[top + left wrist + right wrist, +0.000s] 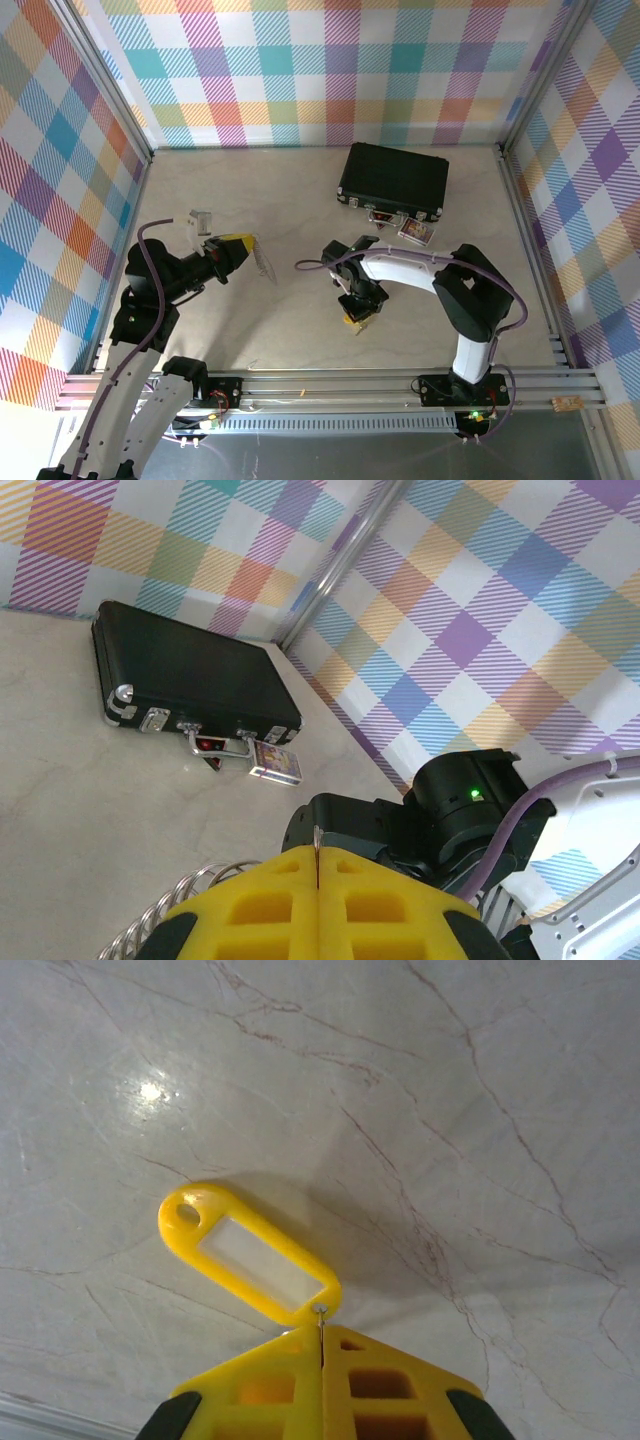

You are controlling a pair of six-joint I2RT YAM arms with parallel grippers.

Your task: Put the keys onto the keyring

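Observation:
My left gripper (247, 246) hovers over the left of the table, shut on the keyring (266, 263). In the left wrist view a thin metal edge sticks out between the closed yellow fingertips (319, 852), and the keyring's silvery loops (165, 908) curve out beside the left finger. My right gripper (357, 310) points down at mid-table. It is shut on the small metal eye at the end of a yellow key tag (250, 1250), the yellow piece of the keys, which hangs just above the tabletop. The tag has a white label window and a hole at its far end.
A closed black case (392, 180) lies at the back right, with silvery latches and a small colourful card (415, 232) at its front edge. Aluminium posts and checkered walls close off the table (250, 340) on three sides. The right arm (450, 820) stands close ahead of my left gripper.

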